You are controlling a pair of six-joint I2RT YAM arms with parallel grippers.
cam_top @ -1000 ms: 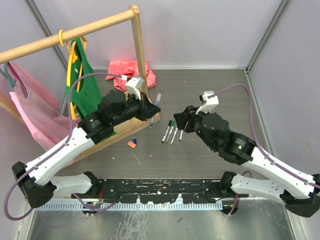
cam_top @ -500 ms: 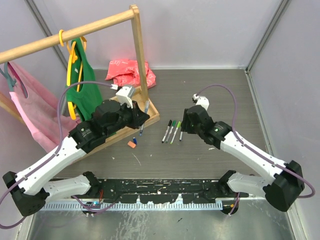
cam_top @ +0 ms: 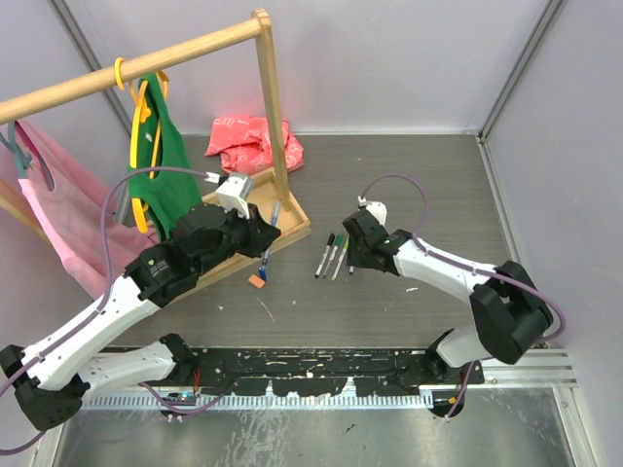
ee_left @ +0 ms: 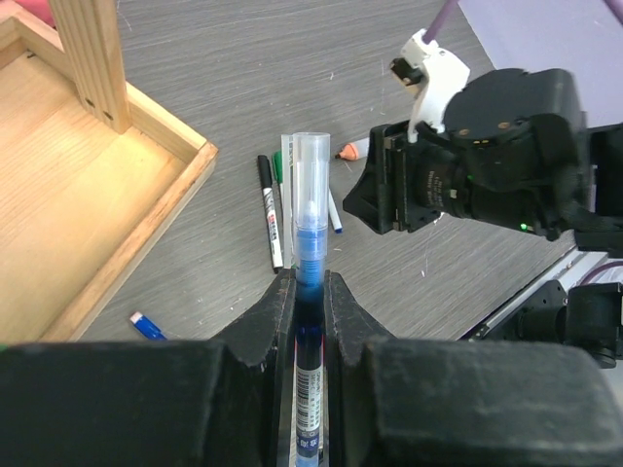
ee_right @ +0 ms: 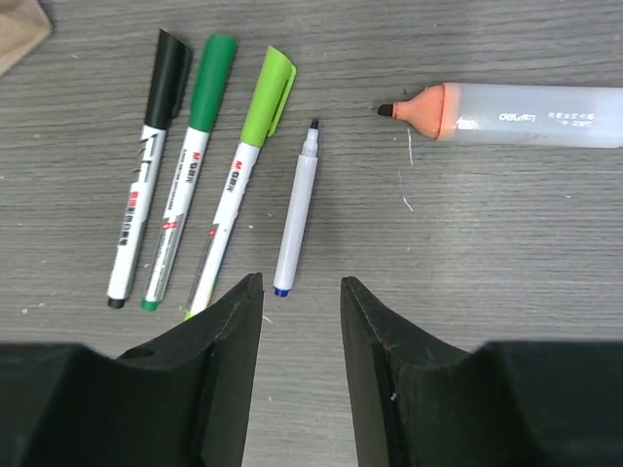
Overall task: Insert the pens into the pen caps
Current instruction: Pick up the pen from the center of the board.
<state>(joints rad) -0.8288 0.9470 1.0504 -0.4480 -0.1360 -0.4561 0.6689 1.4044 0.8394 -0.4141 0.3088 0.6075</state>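
My left gripper (cam_top: 265, 236) (ee_left: 310, 284) is shut on a blue pen (ee_left: 311, 243) whose front end sits in a clear cap (ee_left: 311, 165). It holds the pen above the table, near the wooden base. My right gripper (cam_top: 350, 250) (ee_right: 300, 292) is open and empty, low over a row of pens (cam_top: 333, 256). The right wrist view shows a black-capped pen (ee_right: 146, 185), a green-capped pen (ee_right: 185, 180), a light-green-capped pen (ee_right: 237, 180), an uncapped white pen with a blue end (ee_right: 296, 219) and an uncapped orange highlighter (ee_right: 516, 115). An orange cap (cam_top: 257, 280) lies below the left gripper.
A wooden clothes rack stands at the left, with its base tray (cam_top: 295, 222) (ee_left: 88, 243) next to the left gripper. Green and pink garments hang from it. A red bag (cam_top: 255, 136) lies at the back. A small blue cap (ee_left: 146, 326) lies by the tray edge.
My left gripper has moved nearer and a little left with the blue pen, now over the orange cap. My right arm has stretched out low and its gripper has come down by the row of pens.
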